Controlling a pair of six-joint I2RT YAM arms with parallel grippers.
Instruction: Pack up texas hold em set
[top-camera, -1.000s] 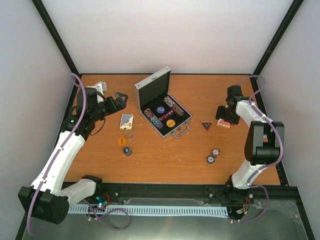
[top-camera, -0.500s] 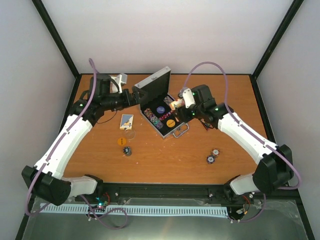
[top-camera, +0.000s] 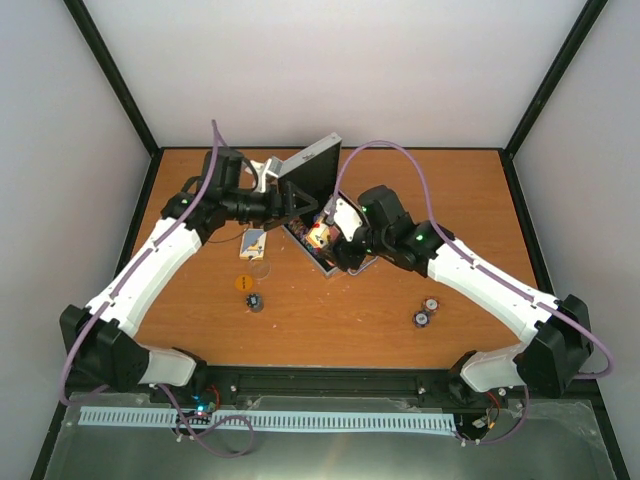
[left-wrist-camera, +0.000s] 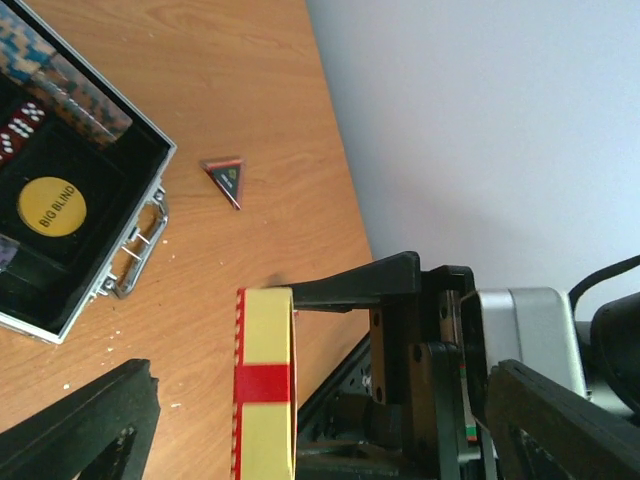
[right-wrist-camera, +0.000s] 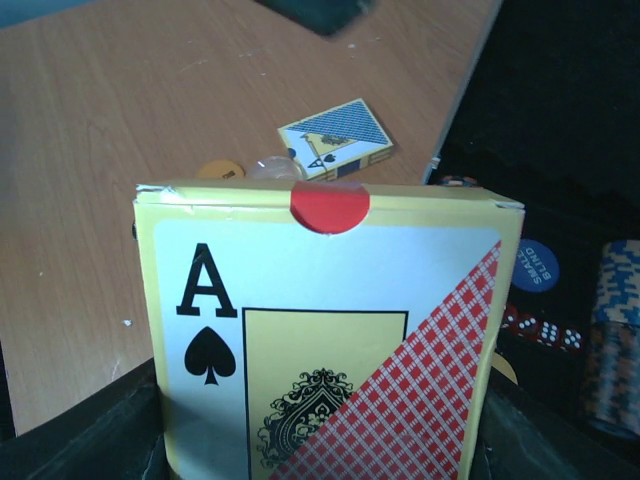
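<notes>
table (top-camera: 330, 330): orange-brown wood | walls (top-camera: 330, 70): plain white | corner posts (top-camera: 112, 75): black | ribbed strip (top-camera: 330, 423): white, near edge

1 silver case (top-camera: 312, 170), lid raised. 2 card boxes: 1 red-backed card box (right-wrist-camera: 330, 340) and 1 blue-backed card box (top-camera: 253, 243). 3 round discs: 1 orange disc (top-camera: 243, 283), 1 yellow disc (left-wrist-camera: 51, 203) marked BIG BLIND and 1 blue disc (right-wrist-camera: 535, 265) marked SMALL BLIND. 1 dark triangular token (left-wrist-camera: 224, 178). 3 small loose chip piles (top-camera: 256, 301) (top-camera: 430, 303) (top-camera: 421, 319) on the table (top-camera: 480, 200). Red dice (left-wrist-camera: 15, 135) and chip rows (right-wrist-camera: 615, 340) in the case are too small to count.
</notes>
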